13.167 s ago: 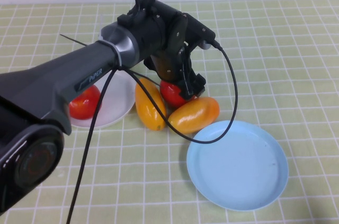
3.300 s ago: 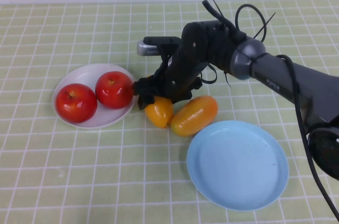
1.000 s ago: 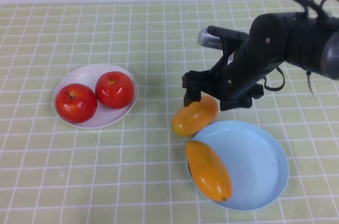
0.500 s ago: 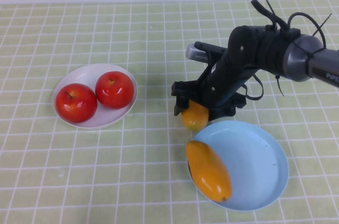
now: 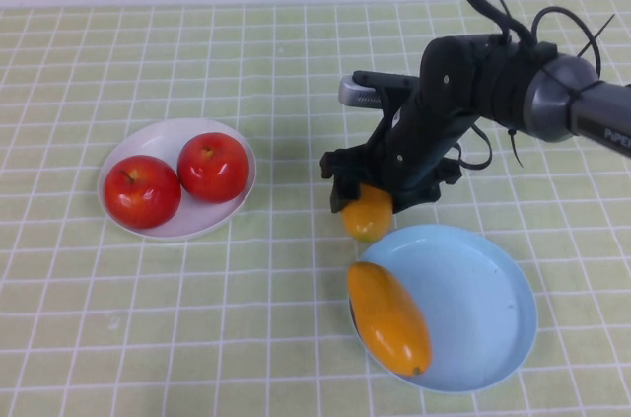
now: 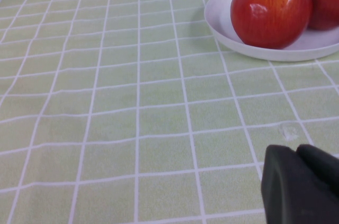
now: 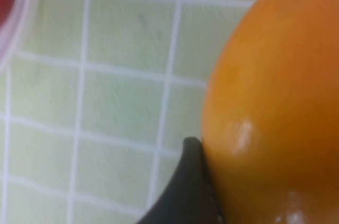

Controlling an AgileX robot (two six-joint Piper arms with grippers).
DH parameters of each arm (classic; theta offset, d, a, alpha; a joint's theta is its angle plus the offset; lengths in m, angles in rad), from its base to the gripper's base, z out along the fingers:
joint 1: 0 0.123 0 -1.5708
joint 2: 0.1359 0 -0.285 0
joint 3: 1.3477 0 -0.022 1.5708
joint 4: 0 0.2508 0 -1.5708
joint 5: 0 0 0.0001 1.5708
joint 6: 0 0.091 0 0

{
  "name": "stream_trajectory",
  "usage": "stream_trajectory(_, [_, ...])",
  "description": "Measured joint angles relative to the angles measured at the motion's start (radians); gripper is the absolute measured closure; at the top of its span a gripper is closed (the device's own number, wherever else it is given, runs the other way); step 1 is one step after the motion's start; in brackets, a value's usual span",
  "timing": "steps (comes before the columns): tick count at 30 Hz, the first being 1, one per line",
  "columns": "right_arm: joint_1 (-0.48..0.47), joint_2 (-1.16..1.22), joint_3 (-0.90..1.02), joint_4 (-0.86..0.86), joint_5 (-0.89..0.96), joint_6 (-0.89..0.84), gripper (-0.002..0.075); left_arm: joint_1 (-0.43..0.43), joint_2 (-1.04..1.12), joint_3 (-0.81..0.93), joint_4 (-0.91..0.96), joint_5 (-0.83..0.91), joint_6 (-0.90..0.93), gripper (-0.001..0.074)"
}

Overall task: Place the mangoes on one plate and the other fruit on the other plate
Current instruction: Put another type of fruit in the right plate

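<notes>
Two red apples (image 5: 143, 190) (image 5: 212, 167) sit on the white plate (image 5: 197, 222) at the left. One mango (image 5: 387, 316) lies on the near-left part of the light blue plate (image 5: 483, 299). My right gripper (image 5: 370, 198) is shut on the second mango (image 5: 367, 214), which lies flat just beyond the blue plate's far-left rim. In the right wrist view this mango (image 7: 275, 102) fills the picture beside one dark finger (image 7: 188, 187). In the left wrist view my left gripper (image 6: 297, 152) is shut and empty, low over the cloth near the white plate (image 6: 275, 52) and an apple (image 6: 270, 9).
A green checked cloth (image 5: 296, 62) covers the table. The right arm (image 5: 552, 106) reaches in from the right edge with loose cables above it. The left arm is out of the high view.
The right gripper moved left over the second mango and closed on it. The mango is still lying flat. In the last half second it barely shifted.
</notes>
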Motion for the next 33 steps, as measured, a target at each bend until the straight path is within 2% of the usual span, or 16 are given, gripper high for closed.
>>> stream_trajectory(4, [0.017, -0.066, 0.008, -0.078, 0.08, 0.0, 0.0184, 0.0, 0.0, 0.0, 0.0, 0.0, 0.0, 0.0731])
stream_trajectory(7, [0.035, -0.191, 0.09, -0.13, 0.078, -0.002, 0.0184, 0.0, 0.0, 0.0, 0.0, 0.0, 0.0, 0.0731])
stream_trajectory(14, [0.042, -0.489, 0.469, -0.154, -0.014, -0.007, 0.0184, 0.0, 0.0, 0.0, 0.0, 0.0, 0.0, 0.0731])
stream_trajectory(19, [0.042, -0.531, 0.63, -0.156, -0.019, -0.03, 0.0184, 0.0, 0.0, 0.0, 0.0, 0.0, 0.0, 0.0731])
stream_trajectory(30, [0.042, -0.458, 0.654, -0.127, -0.088, -0.106, 0.0183, 0.0, 0.0, 0.0, 0.0, 0.0, 0.0, 0.0731])
stream_trajectory(33, [0.042, -0.457, 0.654, -0.119, -0.09, -0.108, 0.0146, 0.0, 0.0, 0.0, 0.0, 0.0, 0.0, 0.0731])
